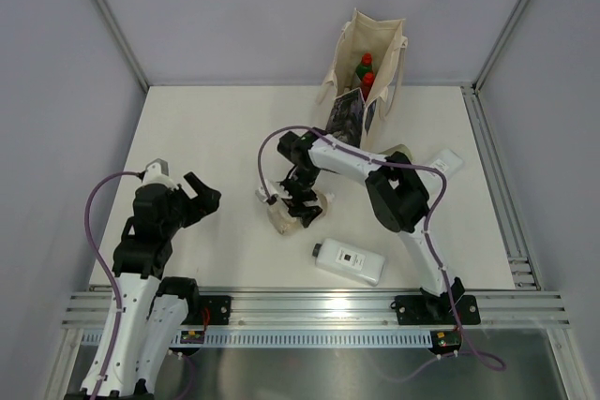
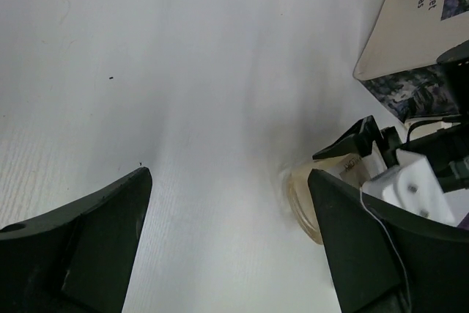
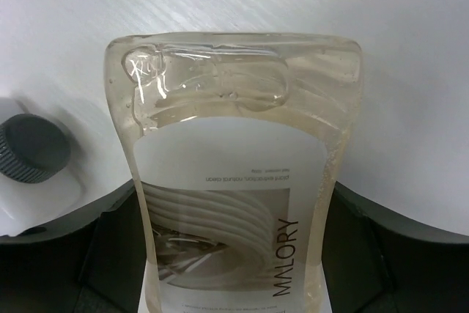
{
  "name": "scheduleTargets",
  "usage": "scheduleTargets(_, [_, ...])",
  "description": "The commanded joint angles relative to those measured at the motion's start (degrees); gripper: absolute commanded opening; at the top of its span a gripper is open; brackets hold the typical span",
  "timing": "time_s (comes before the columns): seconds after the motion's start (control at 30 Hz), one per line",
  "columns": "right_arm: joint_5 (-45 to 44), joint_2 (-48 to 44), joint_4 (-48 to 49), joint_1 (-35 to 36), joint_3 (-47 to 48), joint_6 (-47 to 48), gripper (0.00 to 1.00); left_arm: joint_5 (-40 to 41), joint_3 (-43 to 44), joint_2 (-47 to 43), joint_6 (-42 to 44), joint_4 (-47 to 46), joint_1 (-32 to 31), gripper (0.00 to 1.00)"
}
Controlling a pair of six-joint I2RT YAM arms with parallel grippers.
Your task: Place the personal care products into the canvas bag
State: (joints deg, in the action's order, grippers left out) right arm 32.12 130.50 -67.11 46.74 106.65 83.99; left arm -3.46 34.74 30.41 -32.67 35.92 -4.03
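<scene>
The cream canvas bag (image 1: 366, 72) stands at the back with a red-capped red bottle (image 1: 367, 83) and a red-capped dark green bottle (image 1: 364, 65) inside. It also shows in the left wrist view (image 2: 410, 20). My right gripper (image 1: 298, 201) is shut on the peach translucent bottle (image 1: 284, 219), low over the table's middle. In the right wrist view my right gripper (image 3: 231, 203) has a finger pressed on each side of this bottle (image 3: 234, 144). The bottle's end shows in the left wrist view (image 2: 304, 207). My left gripper (image 1: 199, 194) (image 2: 229, 181) is open and empty at the left.
A white rectangular bottle (image 1: 349, 262) with a dark cap (image 3: 33, 148) lies near the front. A flat white bottle (image 1: 448, 162) lies at the right. A pale object (image 1: 401, 150) is partly hidden behind the right arm. Grey walls enclose the table.
</scene>
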Motion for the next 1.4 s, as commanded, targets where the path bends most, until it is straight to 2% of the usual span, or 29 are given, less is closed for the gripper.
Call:
scheduleTargets(0.0, [15.7, -8.5, 1.3, -3.9, 2.9, -10.3, 0.00, -1.4, 0.6, -0.4, -0.9, -5.0, 0.1, 0.92])
scheduleTargets(0.17, [27.3, -16.5, 10.7, -7.3, -0.8, -26.4, 0.00, -2.0, 0.4, -0.4, -1.3, -7.3, 0.1, 0.92])
scheduleTargets(0.3, [34.0, -24.7, 20.1, -10.3, 1.2, -41.9, 0.00, -3.4, -0.9, -0.7, -3.0, -11.1, 0.1, 0.93])
scheduleTargets(0.33, [35.1, -25.9, 22.7, -11.1, 2.0, -50.4, 0.00, -3.5, -1.3, -0.8, -3.6, -12.1, 0.1, 0.92])
scheduleTargets(0.4, [37.4, -28.5, 34.8, -14.4, 4.0, -61.8, 0.00, -3.0, -2.5, -1.2, -5.9, -14.9, 0.1, 0.92])
scheduleTargets(0.43, [37.6, -29.2, 39.6, -15.7, 4.8, -74.5, 0.00, -2.3, -2.8, -1.4, -7.2, -16.0, 0.1, 0.92])
scheduleTargets(0.47, [36.9, -29.4, 49.6, -17.1, 6.5, -81.3, 0.00, -1.0, -3.3, -1.8, -9.7, -16.5, 0.1, 0.93])
scheduleTargets(0.5, [35.7, -29.3, 54.5, -20.6, 7.6, -94.1, 0.00, -0.4, -3.8, -2.1, -10.4, -16.8, 0.1, 0.96])
scheduleTargets(0.53, [32.0, -28.8, 60.9, -22.6, 10.4, -99.1, 0.00, 0.6, -4.2, -2.5, -11.1, -17.6, 0.1, 0.99])
scheduleTargets(0.6, [25.8, -26.7, 62.7, -28.5, 13.9, -109.7, 0.00, 1.6, -5.2, -3.3, -13.2, -18.3, 0.1, 0.99])
scheduleTargets(0.7, [11.8, -23.5, 60.4, -33.8, 19.0, -113.4, 0.00, 1.8, -5.7, -3.7, -14.7, -19.3, 0.2, 0.99])
scheduleTargets(0.73, [2.9, -22.8, 58.4, -34.5, 20.1, -113.9, 0.00, -0.9, -6.2, -3.4, -14.4, -21.5, 0.2, 0.99])
scheduleTargets(0.83, [-16.4, -20.4, 54.6, -35.0, 21.7, -116.0, 0.00, -7.4, -6.0, -1.1, -12.6, -24.7, 0.2, 0.99])
scheduleTargets(0.93, [-23.1, -16.2, 52.9, -35.1, 24.4, -116.3, 0.00, -12.1, -4.9, 3.3, -11.2, -24.9, 0.1, 0.99])
scheduleTargets(1.1, [-20.8, -10.9, 53.9, -35.0, 25.2, -114.8, 0.03, -18.2, -2.1, 9.0, -7.5, -24.9, -1.7, 0.99])
scheduleTargets(1.2, [-18.9, -11.2, 54.5, -35.1, 23.6, -112.9, 0.28, -15.6, 1.4, 11.7, -1.2, -22.7, -8.0, 0.99])
scheduleTargets(1.23, [-17.1, -11.9, 55.8, -35.0, 21.6, -112.1, 0.50, -14.6, 2.2, 12.4, 2.7, -22.6, -9.8, 0.99])
scheduleTargets(1.27, [-16.4, -13.2, 56.1, -35.1, 20.9, -110.9, 0.66, -14.3, 2.8, 13.0, 4.8, -22.5, -13.4, 0.99])
scheduleTargets(1.33, [-14.0, -14.0, 54.9, -35.1, 20.6, -106.8, 0.99, -13.3, 3.9, 14.7, 7.9, -23.1, -16.6, 0.99])
scheduleTargets(1.37, [-13.8, -14.6, 54.0, -35.1, 21.1, -104.9, 1.00, -13.5, 4.1, 15.2, 10.9, -23.6, -19.3, 0.99])
